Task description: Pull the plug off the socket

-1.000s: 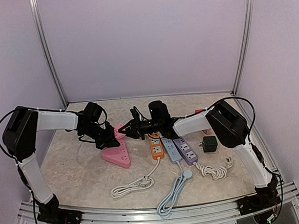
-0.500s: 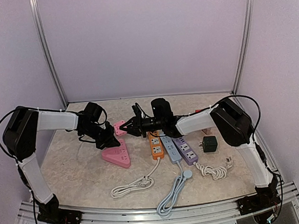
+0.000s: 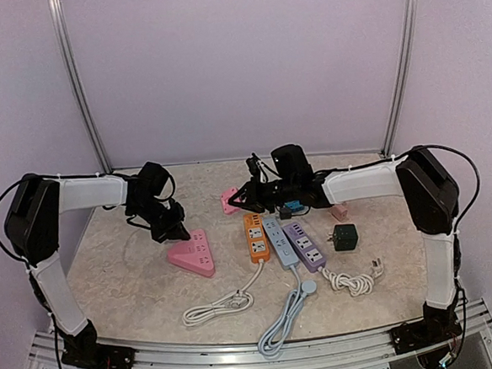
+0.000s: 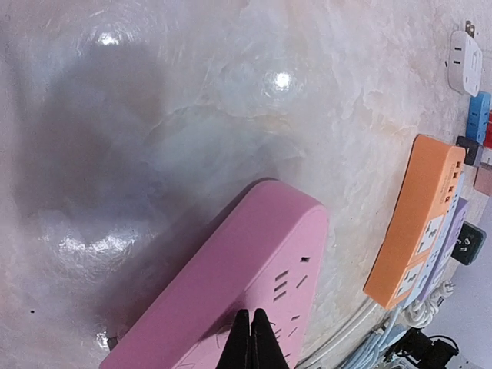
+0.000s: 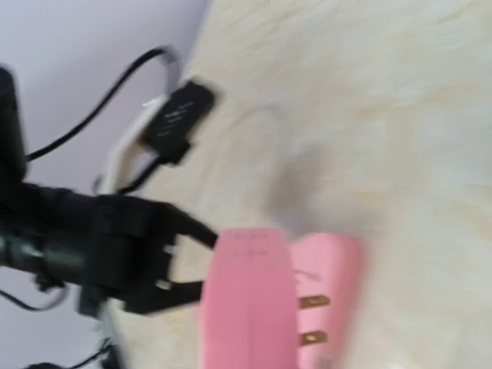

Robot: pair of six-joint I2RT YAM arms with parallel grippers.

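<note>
No legible text, no numbers (pink plug (image 5: 246,300) blurred, orange strip (image 3: 257,238) too small)

Four power strips are counted: pink strip (image 3: 192,256), orange strip (image 3: 257,238), blue strip (image 3: 279,243), purple strip (image 3: 305,246); one pink plug (image 3: 229,200) and one dark cube adapter (image 3: 345,237) are seen.

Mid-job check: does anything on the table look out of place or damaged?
Nothing looks damaged or spilled. Only the small pink plug is off its place: clear of the pink triangular power strip, prongs bare, gripped in the right tool. The shut left tool rests on the strip's top.
</note>
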